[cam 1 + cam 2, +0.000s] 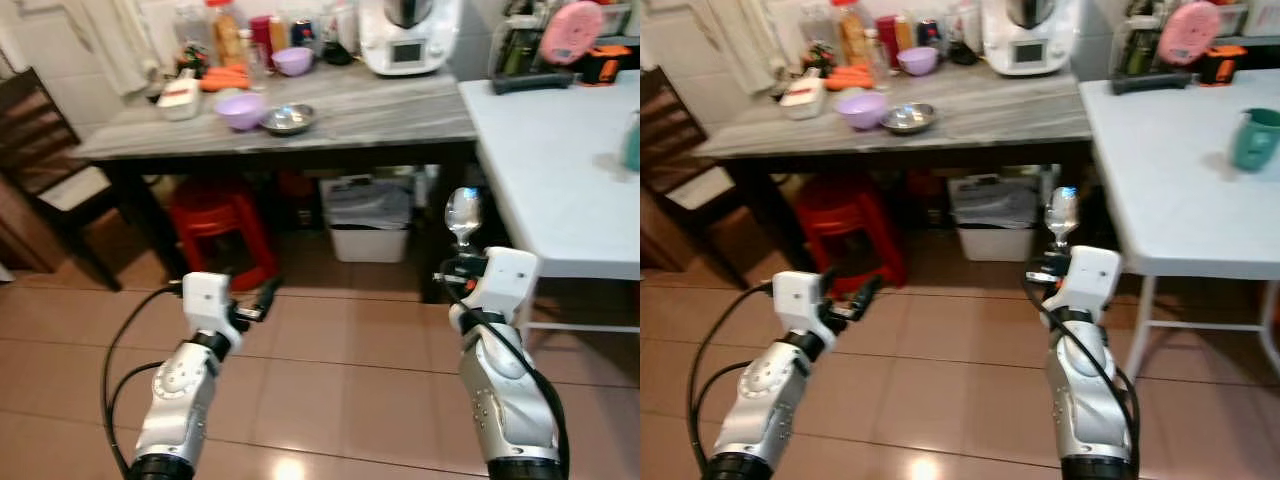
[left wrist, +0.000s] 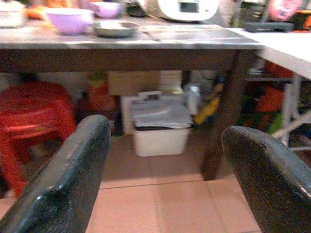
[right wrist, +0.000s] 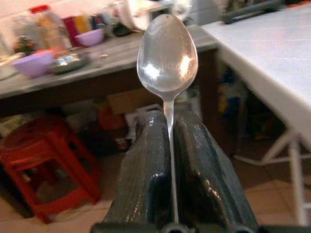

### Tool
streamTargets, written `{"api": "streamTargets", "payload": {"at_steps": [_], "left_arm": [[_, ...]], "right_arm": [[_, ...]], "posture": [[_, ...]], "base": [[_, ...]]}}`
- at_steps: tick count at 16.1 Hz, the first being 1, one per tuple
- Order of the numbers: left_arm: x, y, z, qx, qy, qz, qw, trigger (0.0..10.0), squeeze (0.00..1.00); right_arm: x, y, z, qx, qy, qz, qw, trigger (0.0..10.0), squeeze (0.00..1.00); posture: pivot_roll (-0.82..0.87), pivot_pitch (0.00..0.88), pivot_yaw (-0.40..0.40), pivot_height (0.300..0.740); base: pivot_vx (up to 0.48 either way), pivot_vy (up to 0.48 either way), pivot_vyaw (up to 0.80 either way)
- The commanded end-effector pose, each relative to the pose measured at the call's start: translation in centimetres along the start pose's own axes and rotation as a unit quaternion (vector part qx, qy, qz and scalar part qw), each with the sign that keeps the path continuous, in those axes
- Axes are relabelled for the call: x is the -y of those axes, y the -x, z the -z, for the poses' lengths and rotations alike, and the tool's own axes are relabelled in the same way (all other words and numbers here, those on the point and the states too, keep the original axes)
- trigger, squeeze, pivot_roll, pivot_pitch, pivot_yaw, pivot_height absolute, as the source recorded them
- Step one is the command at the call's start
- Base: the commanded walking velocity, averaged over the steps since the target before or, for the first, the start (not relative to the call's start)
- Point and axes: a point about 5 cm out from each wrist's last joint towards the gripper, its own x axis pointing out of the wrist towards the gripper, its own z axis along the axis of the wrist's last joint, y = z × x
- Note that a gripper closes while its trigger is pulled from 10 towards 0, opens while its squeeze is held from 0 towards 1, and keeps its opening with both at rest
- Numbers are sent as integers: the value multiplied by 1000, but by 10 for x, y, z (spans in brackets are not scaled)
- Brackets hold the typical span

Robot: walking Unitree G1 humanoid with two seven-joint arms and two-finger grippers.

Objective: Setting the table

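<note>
A silver spoon point(image 3: 167, 53) stands upright with its bowl on top, its handle pinched between the black fingers of my right gripper point(image 3: 170, 121). That gripper point(image 1: 462, 262) is held over the tiled floor, just left of the white table point(image 1: 560, 170). A teal cup point(image 1: 1255, 138) sits on the white table near its right side. My left gripper point(image 2: 165, 179) is open with nothing between its fingers. It hovers high over the floor point(image 1: 262, 298) in front of the grey table point(image 1: 380, 118). On that table are a purple bowl point(image 1: 241, 110) and a steel bowl point(image 1: 288, 119).
Under the grey table stand a red stool point(image 1: 215, 225) and a white bin point(image 1: 368, 228). A dark wooden chair point(image 1: 45, 170) is at the left. Bottles, a second purple bowl point(image 1: 292, 61) and a white kitchen machine point(image 1: 408, 35) line the grey table's back.
</note>
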Motion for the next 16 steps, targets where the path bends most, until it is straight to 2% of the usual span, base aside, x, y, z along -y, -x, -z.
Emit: {"api": "streamTargets", "payload": {"at_steps": [1, 4, 7, 9, 16], "left_arm": [[5, -3, -1, 2, -4, 8, 1000, 10000, 0], [3, -3, -1, 0, -10, -1, 1000, 10000, 0], [0, -2, -4, 10, -15, 6, 1000, 10000, 0], [-6, 1, -6, 14, -26, -5, 1000, 10000, 0], [-9, 13, -1, 13, -30, -22, 999, 10000, 0]], "right_arm": [[6, -1, -4, 9, 2, 8, 1000, 10000, 0], [6, -1, -3, 8, 2, 7, 1000, 10000, 0], [6, 0, -3, 9, 5, 5, 1000, 10000, 0], [7, 2, -3, 12, 13, 0, 1000, 10000, 0], [17, 15, 1, 14, 48, 0, 999, 10000, 0]], "posture": [[-37, 0, 129, 740], [-36, 0, 129, 740], [-38, 0, 130, 740], [-38, 0, 129, 740], [-36, 0, 129, 740]], "base": [[0, 480, 0], [0, 432, 0], [0, 0, 0], [321, 0, 0], [390, 0, 0]]}}
